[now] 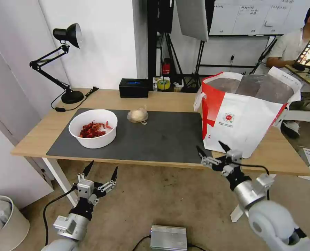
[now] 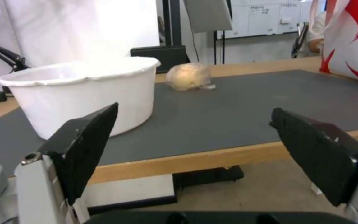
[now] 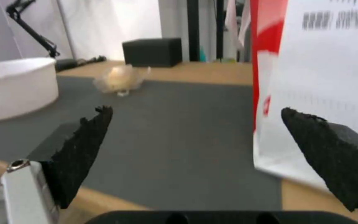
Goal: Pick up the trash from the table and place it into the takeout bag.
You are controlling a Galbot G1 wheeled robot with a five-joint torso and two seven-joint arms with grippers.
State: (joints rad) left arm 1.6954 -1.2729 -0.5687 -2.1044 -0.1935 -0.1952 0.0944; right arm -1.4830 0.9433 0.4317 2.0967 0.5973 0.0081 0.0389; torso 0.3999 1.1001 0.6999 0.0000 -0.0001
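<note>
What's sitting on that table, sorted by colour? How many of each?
White: 2, the bowl of red shells and the takeout bag, which has red panels.
Black: 2, the desk lamp and the box.
Yellowish: 1, the small clear bag.
Dark grey: 1, the mat.
Total: 6.

Beyond the right gripper (image 1: pixel 213 149) — matt grey mat (image 1: pixel 162 136), pale wood table (image 1: pixel 40 132), glossy white bag (image 1: pixel 247 115) — foil-lined.
</note>
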